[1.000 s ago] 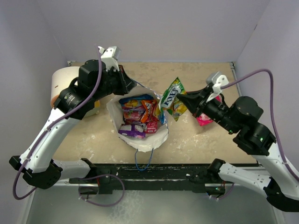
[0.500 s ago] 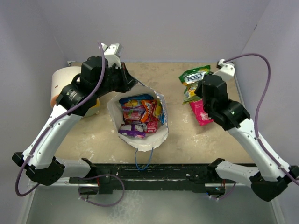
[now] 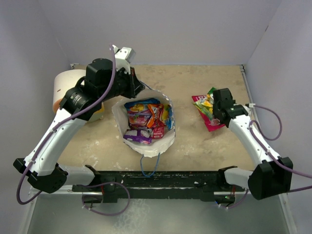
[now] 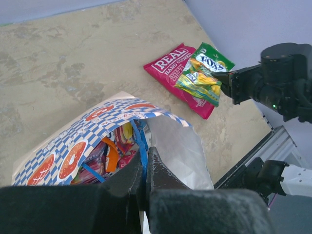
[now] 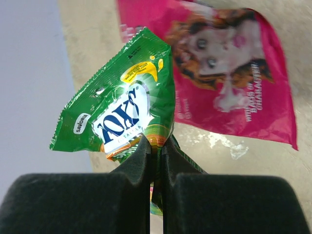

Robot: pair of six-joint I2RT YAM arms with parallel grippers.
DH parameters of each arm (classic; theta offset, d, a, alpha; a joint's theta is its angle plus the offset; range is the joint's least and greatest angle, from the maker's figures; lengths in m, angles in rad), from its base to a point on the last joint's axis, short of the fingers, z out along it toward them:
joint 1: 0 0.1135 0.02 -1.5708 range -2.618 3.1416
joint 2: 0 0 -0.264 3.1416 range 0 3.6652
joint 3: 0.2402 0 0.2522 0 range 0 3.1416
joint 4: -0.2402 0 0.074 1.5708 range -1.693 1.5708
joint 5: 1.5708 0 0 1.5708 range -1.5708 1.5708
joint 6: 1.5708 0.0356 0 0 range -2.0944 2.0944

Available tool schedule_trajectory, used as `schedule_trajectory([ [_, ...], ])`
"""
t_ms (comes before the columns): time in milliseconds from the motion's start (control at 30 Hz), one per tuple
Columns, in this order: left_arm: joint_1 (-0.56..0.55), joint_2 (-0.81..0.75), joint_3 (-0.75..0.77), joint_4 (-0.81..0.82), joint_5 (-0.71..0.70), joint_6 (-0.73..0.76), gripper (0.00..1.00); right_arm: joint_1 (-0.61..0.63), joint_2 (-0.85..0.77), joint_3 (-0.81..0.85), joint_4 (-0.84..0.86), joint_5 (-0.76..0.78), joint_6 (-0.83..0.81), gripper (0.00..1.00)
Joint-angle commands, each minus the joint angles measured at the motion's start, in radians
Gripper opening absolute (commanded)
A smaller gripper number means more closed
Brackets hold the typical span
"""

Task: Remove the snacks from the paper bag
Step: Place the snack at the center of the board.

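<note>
**Right arm held a green packet over the table; left arm held the bag's cord handle**

From my station, the right gripper (image 5: 157, 146) had its fingers pressed together on the lower edge of the green packet (image 5: 124, 114), the one with "FOX'S" lettering. In the overhead view this packet (image 3: 209, 99) sat at the right side of the table (image 3: 97, 141), well apart from the bag. It overlapped the pink-red packet (image 3: 211, 124) with the white "REAL" lettering, which lay flat on the table; I could not tell whether the two touched.

The left gripper (image 4: 146, 163) was clamped on the blue cord handle at the far rim of the paper bag (image 4: 73, 146), and the cord ran down between its fingers. The bag stood near the middle of the table with its mouth open upward. Inside I saw a heap of packets (image 3: 146, 117) in red, orange and blue, and a purple packet (image 3: 138, 136) lay nearest the arm bases. A second cord loop (image 3: 147, 168) hung over the near edge of the bag.

A white-and-orange cylinder (image 3: 61, 87) stood at the far left, partly behind the left arm
</note>
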Motion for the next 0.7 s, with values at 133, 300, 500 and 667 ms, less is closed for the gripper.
schedule_trajectory([
  [133,-0.001,-0.06,-0.038,0.085,0.028,0.048,0.0,-0.102,0.082,-0.111,0.062,-0.097,0.301,0.0],
  [300,-0.001,-0.074,-0.043,0.075,0.007,0.078,0.0,-0.172,0.146,-0.15,0.086,-0.075,0.3,0.0],
  [500,-0.001,-0.09,-0.065,0.074,0.003,0.09,0.0,-0.213,0.262,-0.189,0.117,-0.136,0.23,0.0],
  [667,0.0,-0.091,-0.066,0.081,-0.003,0.098,0.0,-0.213,0.284,-0.232,0.122,-0.143,0.212,0.09],
])
